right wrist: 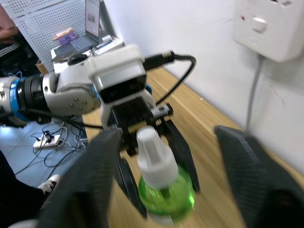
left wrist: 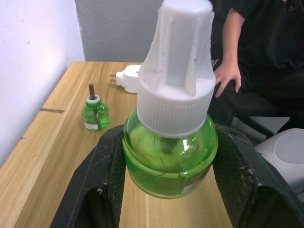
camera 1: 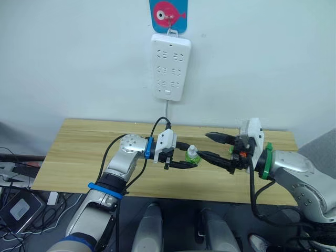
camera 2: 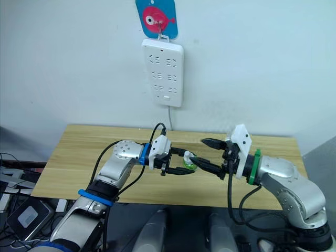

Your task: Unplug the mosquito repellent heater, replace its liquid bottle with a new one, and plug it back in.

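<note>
My left gripper (camera 1: 190, 159) is shut on the new one (left wrist: 168, 166), a green bottle with a white pointed cap (left wrist: 178, 61), held upright above the table. My right gripper (camera 1: 210, 146) is open, its fingers (right wrist: 256, 175) spread wide just to the right of that bottle, not touching it. The mosquito repellent heater (left wrist: 129, 78) lies on the table with its prongs showing. Its liquid bottle (left wrist: 95, 114), green with a dark wick, stands on the wood near the heater.
A white power strip (camera 1: 170, 65) hangs on the wall under a fish-shaped hook (camera 1: 168, 14), its cord dropping behind the wooden table (camera 1: 79, 152). A person in black (left wrist: 251, 52) sits past the table's right end, one hand near the edge.
</note>
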Controlling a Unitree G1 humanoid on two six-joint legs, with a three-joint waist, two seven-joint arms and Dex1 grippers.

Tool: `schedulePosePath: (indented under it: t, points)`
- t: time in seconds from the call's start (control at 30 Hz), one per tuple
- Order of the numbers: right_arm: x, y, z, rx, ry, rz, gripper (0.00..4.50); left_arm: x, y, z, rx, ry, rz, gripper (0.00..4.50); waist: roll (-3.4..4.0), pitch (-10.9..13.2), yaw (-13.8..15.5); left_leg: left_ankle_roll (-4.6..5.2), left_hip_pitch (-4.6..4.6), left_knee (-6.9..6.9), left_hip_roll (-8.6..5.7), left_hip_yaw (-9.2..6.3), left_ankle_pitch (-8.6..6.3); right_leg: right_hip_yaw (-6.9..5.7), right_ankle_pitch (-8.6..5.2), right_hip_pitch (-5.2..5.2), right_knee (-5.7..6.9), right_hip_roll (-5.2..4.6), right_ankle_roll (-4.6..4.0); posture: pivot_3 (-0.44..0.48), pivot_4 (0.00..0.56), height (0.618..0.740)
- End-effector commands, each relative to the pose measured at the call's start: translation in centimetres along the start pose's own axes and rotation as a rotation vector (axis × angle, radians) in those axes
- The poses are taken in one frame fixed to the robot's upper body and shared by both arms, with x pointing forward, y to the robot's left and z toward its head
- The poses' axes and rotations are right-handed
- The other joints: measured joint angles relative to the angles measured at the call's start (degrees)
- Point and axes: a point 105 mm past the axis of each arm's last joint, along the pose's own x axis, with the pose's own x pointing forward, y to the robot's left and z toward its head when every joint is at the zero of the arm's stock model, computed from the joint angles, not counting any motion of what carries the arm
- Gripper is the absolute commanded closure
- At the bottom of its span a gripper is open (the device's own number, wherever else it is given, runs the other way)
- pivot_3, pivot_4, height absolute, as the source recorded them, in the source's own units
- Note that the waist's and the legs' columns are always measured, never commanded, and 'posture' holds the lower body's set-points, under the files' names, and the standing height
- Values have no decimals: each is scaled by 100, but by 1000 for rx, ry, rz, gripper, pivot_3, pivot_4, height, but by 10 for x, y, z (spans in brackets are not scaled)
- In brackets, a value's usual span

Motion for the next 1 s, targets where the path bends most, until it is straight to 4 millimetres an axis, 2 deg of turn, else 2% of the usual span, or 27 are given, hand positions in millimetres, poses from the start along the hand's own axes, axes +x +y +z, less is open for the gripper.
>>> schedulePosePath:
  t: [0.03,0.23,0.33,0.5,0.57,0.7,0.83,0.9,1.0]
  points:
    - [10,5,5,-24,-22,-2,1300,0,3,9,37,-22,10,2275,0,0,0,0,0,-1,0,-1,0,-1,0,0,0,0,0,225,253,740]
    - [17,7,-4,-26,-4,8,1300,1,3,10,37,-26,12,2275,0,0,0,0,0,-2,0,-1,0,-1,0,-1,-1,0,0,231,257,740]
    - [17,6,-7,-38,4,12,1886,0,3,9,46,-20,12,2275,0,0,1,0,0,-2,0,-1,0,-1,0,-1,0,0,0,234,260,740]
    - [18,6,-7,-42,-2,23,3723,1,3,9,45,-22,14,2275,0,0,3,0,0,-2,0,-1,0,-1,0,-1,0,0,0,234,264,740]
    - [18,7,-6,-52,-3,30,4236,1,3,9,44,-21,17,2275,0,0,3,0,0,-2,0,-1,0,-1,0,-1,0,0,0,234,264,740]
    - [17,15,11,-65,-61,41,4234,0,4,7,35,-16,28,2275,0,0,5,0,0,-2,0,-1,0,-1,0,-1,0,0,0,238,269,740]
    - [17,18,49,-69,-188,-1,4234,-5,4,0,22,7,45,2275,0,1,-14,0,0,-2,1,-1,0,1,0,-2,1,1,0,236,271,740]
    - [16,16,72,-68,-267,-43,4234,-8,3,-4,5,16,58,2275,1,1,-18,0,0,-2,3,-2,0,0,0,-3,3,2,0,231,273,740]
    - [8,3,86,-64,-309,-143,4234,-13,2,-10,-17,29,79,2275,1,1,-9,0,0,-3,4,-4,0,-2,0,-2,2,2,-1,226,269,740]
